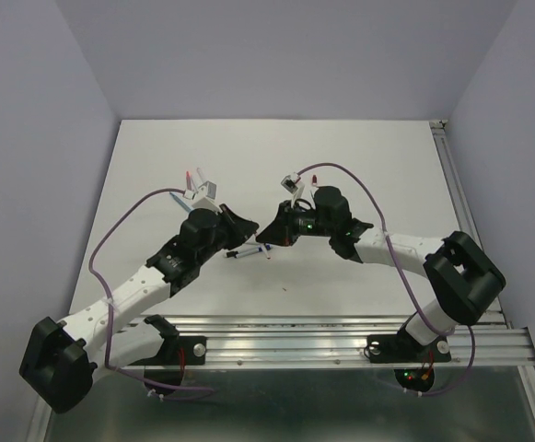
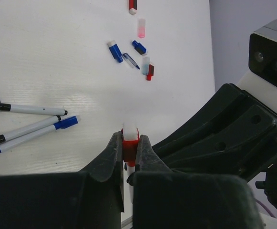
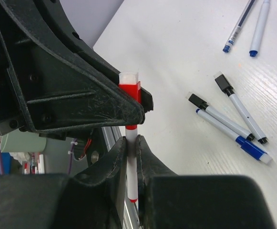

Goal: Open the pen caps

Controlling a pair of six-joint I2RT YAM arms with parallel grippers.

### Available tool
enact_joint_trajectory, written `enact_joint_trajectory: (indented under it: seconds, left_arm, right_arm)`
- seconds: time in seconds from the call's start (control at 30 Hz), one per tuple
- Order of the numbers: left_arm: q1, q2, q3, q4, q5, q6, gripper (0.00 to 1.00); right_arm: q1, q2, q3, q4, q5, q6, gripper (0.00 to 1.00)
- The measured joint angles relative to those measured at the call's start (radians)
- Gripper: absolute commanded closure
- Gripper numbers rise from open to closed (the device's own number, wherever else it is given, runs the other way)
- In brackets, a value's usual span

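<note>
**Grip state.** The left gripper [image 2: 129, 145] is closed on the red pen cap [image 2: 130, 139]. Both fingers press the cap's sides, and its white end projects beyond the fingertips. The right gripper [image 3: 132, 143] is closed on the white pen barrel [image 3: 132, 167] of the same pen, just below the cap. The pen is held above the table [image 1: 157, 166], between the two grippers.

**Top external view.** This view shows both arms angled inward, with their wrists meeting over the middle of the table. The fingertips and part of the held pen show between the grippers. A few loose pens [image 1: 244, 250] lie just in front of the meeting point.

**Left wrist view.** Only this view shows the loose pen caps [image 2: 114, 50] scattered on the table beyond the gripper. They are blue, red and pale pink. Three pens [image 2: 33, 110] lie to the left of the gripper, one of them carrying a blue cap.

**Right wrist view.** This view shows the barrel and the cap in line. A finger of the left gripper covers the joint, so it cannot be told whether the cap is seated or separated. Five further pens [image 3: 238, 107] lie on the table to the right.

**Markings.** Any print on the pens is too small to read.
</note>
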Motion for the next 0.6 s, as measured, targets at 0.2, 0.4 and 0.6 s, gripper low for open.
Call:
enact_joint_trajectory:
  seconds: [0.2, 0.4, 0.6]
  left_arm:
    - [-0.007, -0.002, -0.019, 0.018, 0.003, -0.026, 1.0]
    - [-0.014, -0.04, -0.055, 0.026, -0.014, -0.067, 1.0]
    - [-0.014, -0.069, -0.056, 0.037, -0.034, -0.093, 1.0]
  right_arm:
    - [0.0, 0.0, 0.0, 0.002, -0.016, 0.005, 0.59]
    - [0.0, 0.004, 0.0, 0.018, -0.052, 0.008, 0.57]
    - [0.012, 0.031, 0.0, 0.033, -0.071, 0.011, 0.7]
